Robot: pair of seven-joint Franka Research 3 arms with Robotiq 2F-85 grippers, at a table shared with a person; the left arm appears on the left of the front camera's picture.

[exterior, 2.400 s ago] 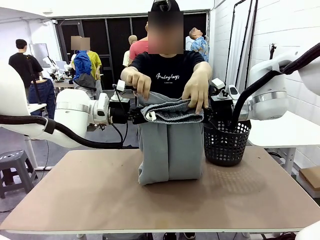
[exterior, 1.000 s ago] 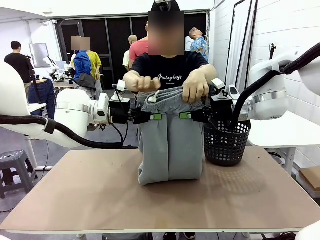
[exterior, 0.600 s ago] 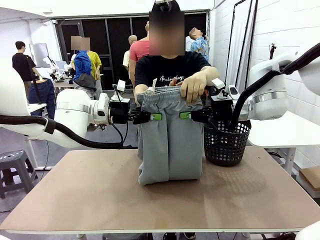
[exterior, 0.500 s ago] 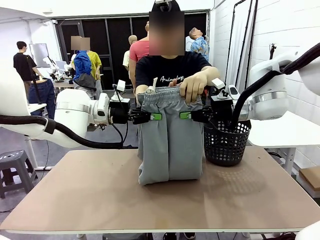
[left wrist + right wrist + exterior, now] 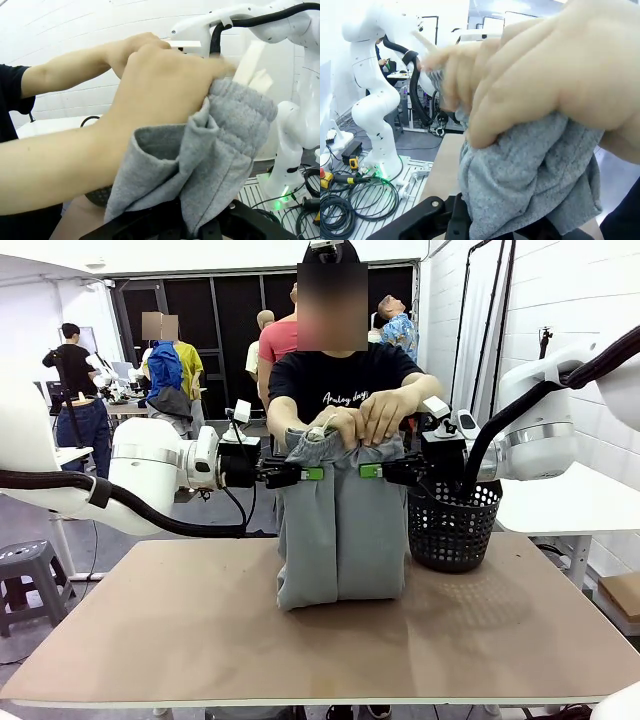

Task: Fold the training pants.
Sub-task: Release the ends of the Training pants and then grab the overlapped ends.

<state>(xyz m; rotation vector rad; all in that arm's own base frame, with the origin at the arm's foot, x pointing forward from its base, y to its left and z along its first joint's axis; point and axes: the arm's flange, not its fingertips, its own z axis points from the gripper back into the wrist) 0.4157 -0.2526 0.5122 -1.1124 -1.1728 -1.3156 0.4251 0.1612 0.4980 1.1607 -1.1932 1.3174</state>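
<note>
Hanging grey training pants (image 5: 340, 530), waistband (image 5: 322, 436) bunched in person's hands (image 5: 372, 418); left pincer (image 5: 305, 473), right pincer (image 5: 372, 471) pinching fabric.

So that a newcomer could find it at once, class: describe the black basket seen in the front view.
Start at the wide brown table. Over its far middle hang the grey training pants, their lower end on the tabletop. Close on the robot's right of them stands the basket: black, rigid plastic pierced with small holes, where its neighbour is soft grey cloth.
</note>
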